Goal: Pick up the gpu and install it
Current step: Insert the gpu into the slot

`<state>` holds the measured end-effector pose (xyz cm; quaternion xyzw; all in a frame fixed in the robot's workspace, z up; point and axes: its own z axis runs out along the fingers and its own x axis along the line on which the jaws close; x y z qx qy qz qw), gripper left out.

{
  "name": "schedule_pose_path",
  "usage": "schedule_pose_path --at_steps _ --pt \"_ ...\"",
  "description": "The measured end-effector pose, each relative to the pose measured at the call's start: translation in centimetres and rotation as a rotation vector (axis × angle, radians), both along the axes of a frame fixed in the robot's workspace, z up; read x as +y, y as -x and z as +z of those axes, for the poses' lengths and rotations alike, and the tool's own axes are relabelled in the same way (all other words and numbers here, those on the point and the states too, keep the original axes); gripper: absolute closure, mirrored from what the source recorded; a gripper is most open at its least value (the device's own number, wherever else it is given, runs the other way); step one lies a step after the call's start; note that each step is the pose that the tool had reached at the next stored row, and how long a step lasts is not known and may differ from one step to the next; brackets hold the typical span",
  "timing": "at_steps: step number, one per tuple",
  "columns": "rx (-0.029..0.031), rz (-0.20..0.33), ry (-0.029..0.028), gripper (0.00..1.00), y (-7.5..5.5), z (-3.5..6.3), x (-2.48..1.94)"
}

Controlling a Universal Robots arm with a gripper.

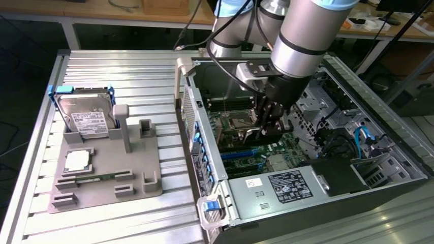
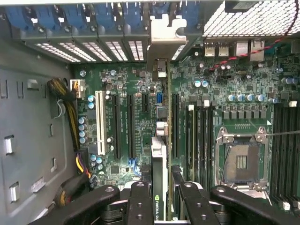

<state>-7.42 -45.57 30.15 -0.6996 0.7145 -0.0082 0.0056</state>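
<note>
Inside the computer case (image 1: 407, 152), the gpu (image 2: 158, 164) is pinched edge-on by the end effector (image 2: 163, 199) over the motherboard (image 2: 234, 93) slots (image 2: 116, 126). If tilted or offset, its edge could be jammed against the board.

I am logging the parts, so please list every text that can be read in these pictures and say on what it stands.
"NVIDIA": on the edge of the gpu, held in the claw; the letters after it are cut off.
Hard drive label: too small to read.
Power supply label: too small to read.
</note>
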Motion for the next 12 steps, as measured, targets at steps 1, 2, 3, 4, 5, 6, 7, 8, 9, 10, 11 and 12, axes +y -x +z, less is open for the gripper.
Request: schedule_pose_path --at_steps 1,2,3,4,5,6,7,8,9,10,11,12 --pt "-0.0005 0.000 -0.0001 0.73 0.12 -0.15 0.00" --pt "-0.0009 0.000 0.0000 0.73 0.15 -0.24 0.00" --pt "-0.0013 -0.001 -0.0001 0.73 0.15 -0.38 0.00" --pt "-0.0014 -0.006 -0.0001 0.73 0.15 -0.47 0.00" --pt "-0.0014 -0.013 0.0000 0.73 0.16 -0.54 0.00" --pt "-0.0014 -0.022 0.0000 0.73 0.16 -0.60 0.00" --pt "-0.0014 -0.034 0.0001 0.73 0.16 -0.65 0.00" --pt "-0.0013 -0.045 0.0001 0.73 0.16 -0.70 0.00" --pt "-0.0013 -0.051 0.0002 0.73 0.17 -0.73 0.00" --pt "-0.0013 -0.051 0.0003 0.73 0.19 -0.73 0.00" --pt "-0.0013 -0.051 0.0002 0.73 0.23 -0.75 0.00" --pt "-0.0014 -0.051 0.0002 0.73 0.29 -0.77 0.00"
